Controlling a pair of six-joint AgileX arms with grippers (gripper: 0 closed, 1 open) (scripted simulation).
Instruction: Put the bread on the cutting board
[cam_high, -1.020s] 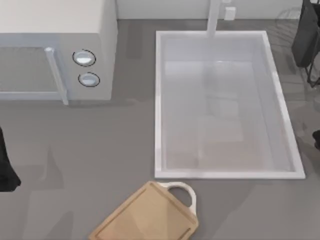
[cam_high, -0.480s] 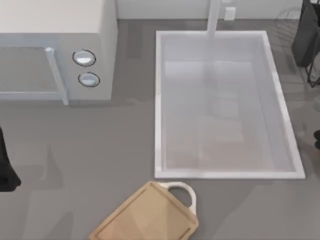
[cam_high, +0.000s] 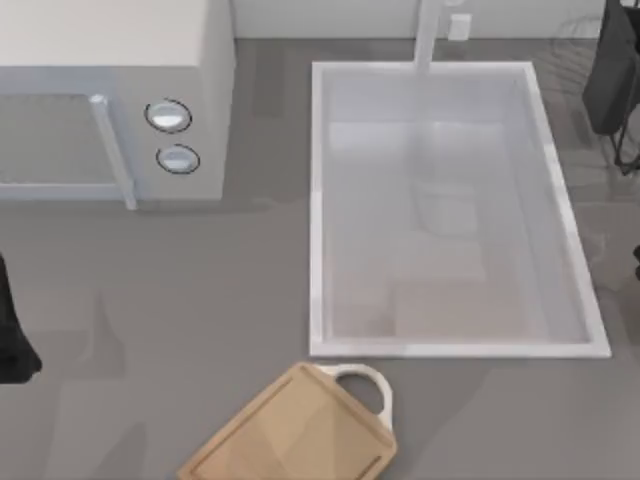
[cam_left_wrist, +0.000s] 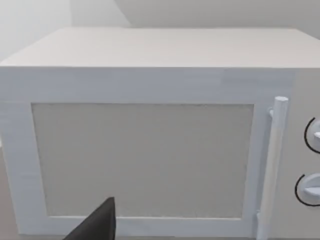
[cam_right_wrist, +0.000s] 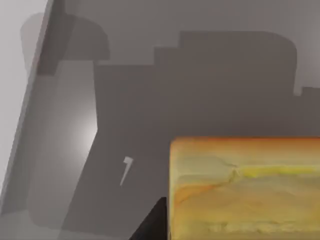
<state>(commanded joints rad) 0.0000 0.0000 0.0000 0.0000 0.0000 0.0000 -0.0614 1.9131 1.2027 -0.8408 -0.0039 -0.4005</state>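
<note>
One cutting board (cam_high: 295, 432) lies just below the sink (cam_high: 318, 200) in the top view, near its lower left corner. Its long axis runs diagonally, with the white loop handle (cam_high: 366, 385) pointing up and right toward the sink. My right wrist view has the bread (cam_right_wrist: 245, 187) close under it, a golden loaf against a grey surface; whether my right fingers are spread or pinching, I cannot tell. My left arm (cam_high: 12, 325) sits parked far left of the sink, facing the microwave (cam_left_wrist: 150, 135); its fingers I cannot judge either.
</note>
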